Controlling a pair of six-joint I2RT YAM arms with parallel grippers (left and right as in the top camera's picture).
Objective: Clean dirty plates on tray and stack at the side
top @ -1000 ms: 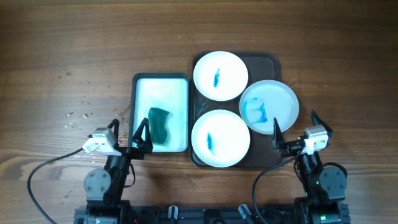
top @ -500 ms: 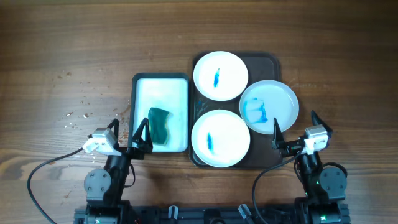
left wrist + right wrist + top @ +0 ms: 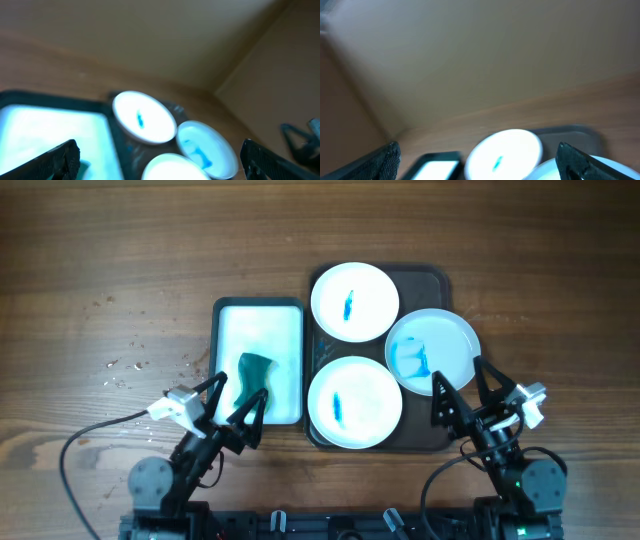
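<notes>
Counting three white plates on the dark tray (image 3: 440,278), all marked blue, none stacked at the side yet. Placing the far plate (image 3: 354,301) at the tray's back-left with one small blue streak, the near plate (image 3: 354,402) at front-left with a similar streak, and the right plate (image 3: 432,351) with the biggest blue smear, hanging over the tray's right rim. Can't tell whether its edge overlaps the other two or just touches them. Seeing a white basin (image 3: 230,330) just left of the tray on the wooden table (image 3: 120,250), with a green sponge (image 3: 254,380) lying in its near half. Reading the left gripper (image 3: 240,387) as spread wide and holding nothing, over the basin's near end with the sponge roughly between its fingers from overhead; can't resolve height or contact. Reading the right gripper (image 3: 456,370) as equally wide and empty, over the tray's near-right corner, tips by the right plate's near rim; can't resolve contact either. Getting only blur from both wrist views: finger pairs far apart at the bottom corners with nothing between them, plates and basin ahead. Noting a few pale crumbs (image 3: 120,370) on the table left of the basin.
</notes>
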